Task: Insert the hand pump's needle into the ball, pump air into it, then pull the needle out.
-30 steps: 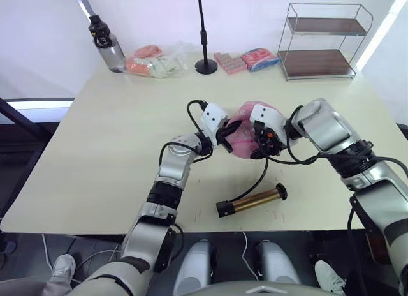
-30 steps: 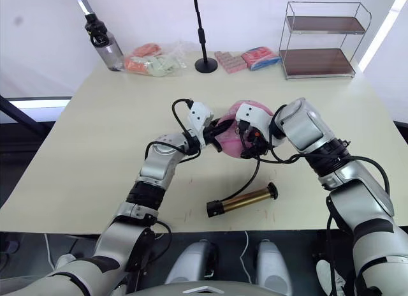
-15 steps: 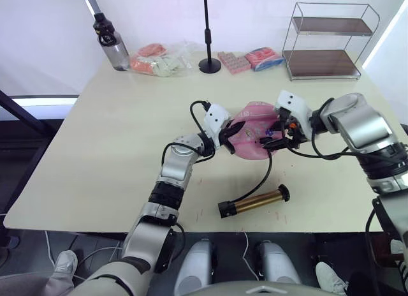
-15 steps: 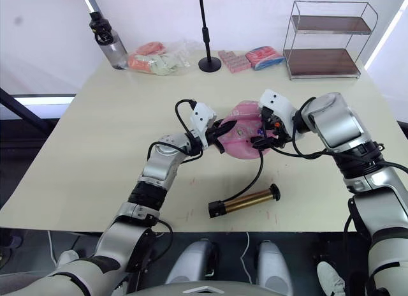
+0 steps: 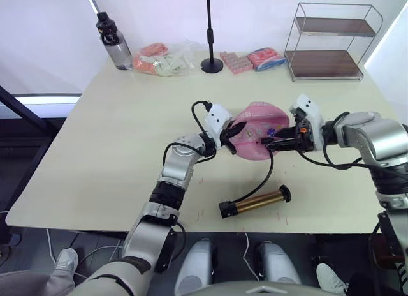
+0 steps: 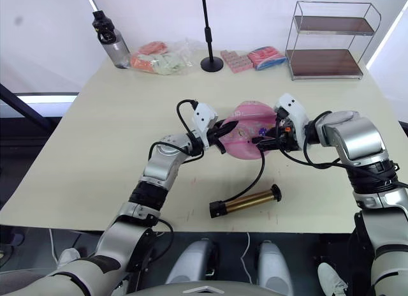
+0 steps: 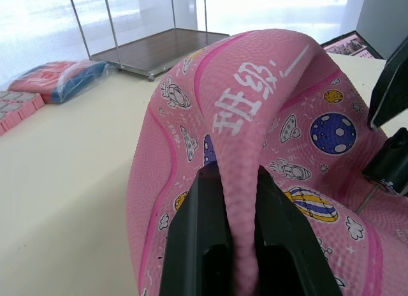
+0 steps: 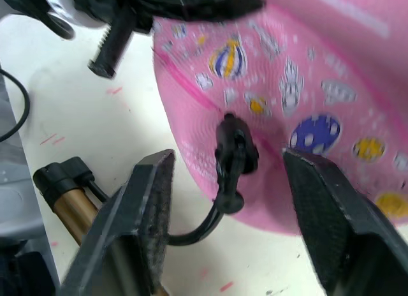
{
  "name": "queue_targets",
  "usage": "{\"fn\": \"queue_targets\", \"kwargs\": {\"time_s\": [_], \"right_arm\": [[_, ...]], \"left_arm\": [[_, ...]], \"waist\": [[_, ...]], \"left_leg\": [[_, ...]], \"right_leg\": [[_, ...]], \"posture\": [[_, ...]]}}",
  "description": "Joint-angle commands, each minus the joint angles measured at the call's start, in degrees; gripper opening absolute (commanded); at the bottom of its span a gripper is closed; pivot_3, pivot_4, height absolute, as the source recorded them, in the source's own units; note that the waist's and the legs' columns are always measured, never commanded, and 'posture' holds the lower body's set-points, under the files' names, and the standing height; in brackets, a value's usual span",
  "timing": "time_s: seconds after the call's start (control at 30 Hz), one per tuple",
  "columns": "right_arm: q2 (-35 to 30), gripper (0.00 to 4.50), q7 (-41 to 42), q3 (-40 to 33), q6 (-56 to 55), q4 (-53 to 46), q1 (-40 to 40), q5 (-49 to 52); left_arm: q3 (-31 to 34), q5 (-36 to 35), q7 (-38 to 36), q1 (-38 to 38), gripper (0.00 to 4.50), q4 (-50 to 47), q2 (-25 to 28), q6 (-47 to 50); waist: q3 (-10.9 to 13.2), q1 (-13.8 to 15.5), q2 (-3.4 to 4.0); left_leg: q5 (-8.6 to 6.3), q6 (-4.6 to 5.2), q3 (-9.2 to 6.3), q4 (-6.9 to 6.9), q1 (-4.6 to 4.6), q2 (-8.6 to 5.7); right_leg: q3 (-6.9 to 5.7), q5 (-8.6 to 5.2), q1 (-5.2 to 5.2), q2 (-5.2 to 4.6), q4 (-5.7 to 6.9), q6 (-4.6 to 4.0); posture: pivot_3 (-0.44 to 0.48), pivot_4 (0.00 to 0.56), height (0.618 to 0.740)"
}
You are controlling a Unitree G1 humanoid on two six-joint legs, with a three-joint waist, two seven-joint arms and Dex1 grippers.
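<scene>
Half-flat pink ball bears cartoon prints.

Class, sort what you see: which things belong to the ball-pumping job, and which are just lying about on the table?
Job: ball, hand pump, left claw, right claw.

Lying about: water bottle, black stand, wire shelf, pink packets, bagged snacks.

Pale Chinese lettering runs across the pink ball, reading roughly "班级" followed by a long blank line. Nothing legible shows on the pink packets at the surface's far side.
</scene>
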Motion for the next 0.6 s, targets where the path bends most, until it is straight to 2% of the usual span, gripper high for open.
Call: {"fn": "queue_targets", "kwargs": {"time_s": [0.03, 0.6], "right_arm": [[-0.26, 2.91, -1.69, -2.72, 1.30, -2.53, -0.53, 2.16], [3.19, 2.91, -7.94, -2.52, 3.35, 1.29, -1.49, 5.58]], "left_arm": [[-1.20, 0.18, -0.66, 1.01, 0.00, 0.98, 0.07, 0.54], [-1.27, 0.03, -0.27, 1.18, 0.00, 0.92, 0.07, 0.57]], "waist": [[0.00, 0.01, 0.00], [0.00, 0.01, 0.00]], "left_leg": [[0.00, 0.00, 0.00, 0.00, 0.00, -0.03], [0.00, 0.01, -0.03, 0.00, 0.00, -0.20]], "right_leg": [[0.00, 0.00, 0.00, 0.00, 0.00, 0.00], [-0.01, 0.00, 0.01, 0.00, 0.01, 0.01]], "posture": [[0.000, 0.150, 0.740], [0.000, 0.150, 0.740]]}}
